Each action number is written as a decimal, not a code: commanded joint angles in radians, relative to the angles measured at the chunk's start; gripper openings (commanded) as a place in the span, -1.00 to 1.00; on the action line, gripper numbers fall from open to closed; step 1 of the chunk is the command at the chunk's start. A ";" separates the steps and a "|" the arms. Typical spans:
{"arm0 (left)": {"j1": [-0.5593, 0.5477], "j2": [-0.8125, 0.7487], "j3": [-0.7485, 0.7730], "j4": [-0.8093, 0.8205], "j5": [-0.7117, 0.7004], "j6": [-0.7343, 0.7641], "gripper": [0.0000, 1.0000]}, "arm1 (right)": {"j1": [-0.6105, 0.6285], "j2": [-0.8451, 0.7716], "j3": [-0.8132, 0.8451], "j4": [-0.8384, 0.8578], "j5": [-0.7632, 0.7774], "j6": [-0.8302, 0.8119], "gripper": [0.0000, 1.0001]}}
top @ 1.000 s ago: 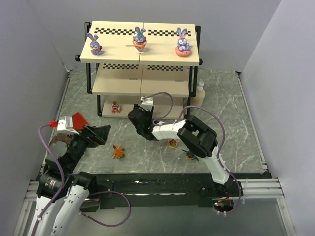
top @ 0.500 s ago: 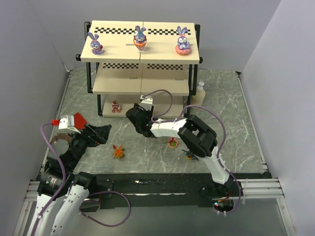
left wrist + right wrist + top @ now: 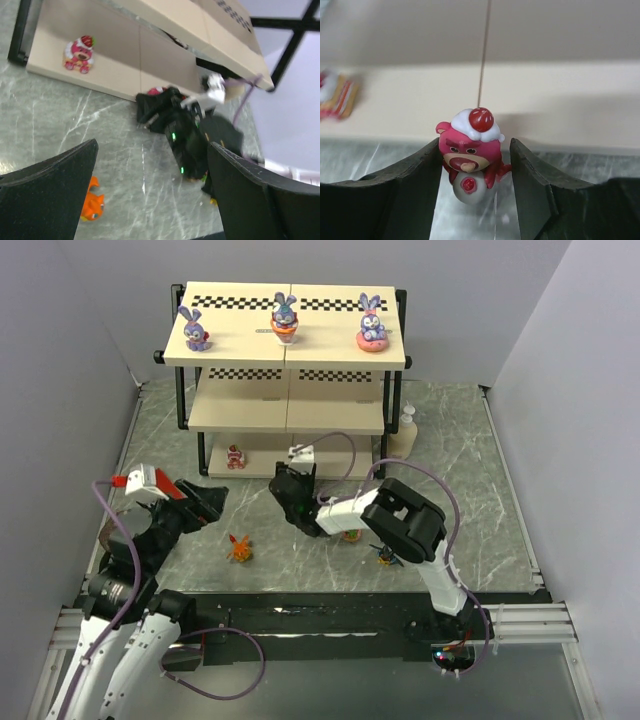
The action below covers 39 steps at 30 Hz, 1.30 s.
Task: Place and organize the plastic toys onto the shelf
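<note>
The shelf stands at the far side of the marbled table. Its top board carries the three bunnies in an evenly spaced row, which suggests one kind of toy to each tier. The bottom board holds one red-pink figure near its left end, so the lowest tier looks meant for that set. The right arm reaches low toward that board. The right gripper has its jaws about halfway apart and closed on the cherry-capped figure, a finger against each flank. The toy sits upright, centred between the tips, just short of the board's front edge; whether it clears the table cannot be told. Carrying it upright and low probably lets it go down on its round base without toppling. The left gripper hangs at the table's left, jaws spread wide and empty. The orange spiky creature lies on the table close by, likely its next pick. The dark winged toy lies beside the right arm.
</note>
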 commanded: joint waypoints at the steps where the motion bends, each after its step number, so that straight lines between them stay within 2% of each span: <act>1: -0.002 0.046 -0.006 0.074 -0.097 -0.207 0.93 | 0.042 -0.123 -0.058 0.240 0.041 -0.142 -1.00; 2: -0.002 0.049 -0.017 0.098 -0.117 -0.279 0.93 | 0.043 -0.134 -0.071 0.251 0.036 -0.145 -1.00; 6: -0.002 0.078 -0.034 0.204 -0.234 -0.399 0.93 | 0.040 -0.181 -0.137 0.320 0.004 -0.176 -1.00; 8: -0.002 0.103 -0.023 0.258 -0.257 -0.415 0.93 | 0.042 -0.215 -0.161 0.340 -0.020 -0.200 -1.00; 12: -0.002 0.210 0.018 0.273 -0.203 -0.389 0.93 | 0.042 -0.293 -0.256 0.354 -0.091 -0.234 -1.00; 16: -0.002 0.244 -0.011 0.252 -0.162 -0.369 0.93 | 0.042 -0.346 -0.295 0.216 -0.198 -0.152 -1.00; 21: -0.002 0.256 -0.086 0.302 -0.085 -0.343 0.93 | 0.086 -0.269 -0.345 0.229 -0.206 -0.130 -1.00; 25: -0.002 0.308 -0.091 0.292 -0.036 -0.310 0.93 | 0.117 -0.191 -0.358 0.317 -0.186 -0.148 -1.00; 35: -0.002 0.334 -0.148 0.338 -0.015 -0.307 0.93 | 0.131 -0.076 -0.326 0.328 -0.186 -0.142 -0.97; 38: -0.002 0.347 -0.149 0.344 -0.013 -0.304 0.93 | 0.132 -0.056 -0.330 0.319 -0.172 -0.121 -0.83; 39: -0.002 0.351 -0.151 0.345 -0.013 -0.303 0.93 | 0.134 -0.054 -0.335 0.314 -0.166 -0.111 -0.68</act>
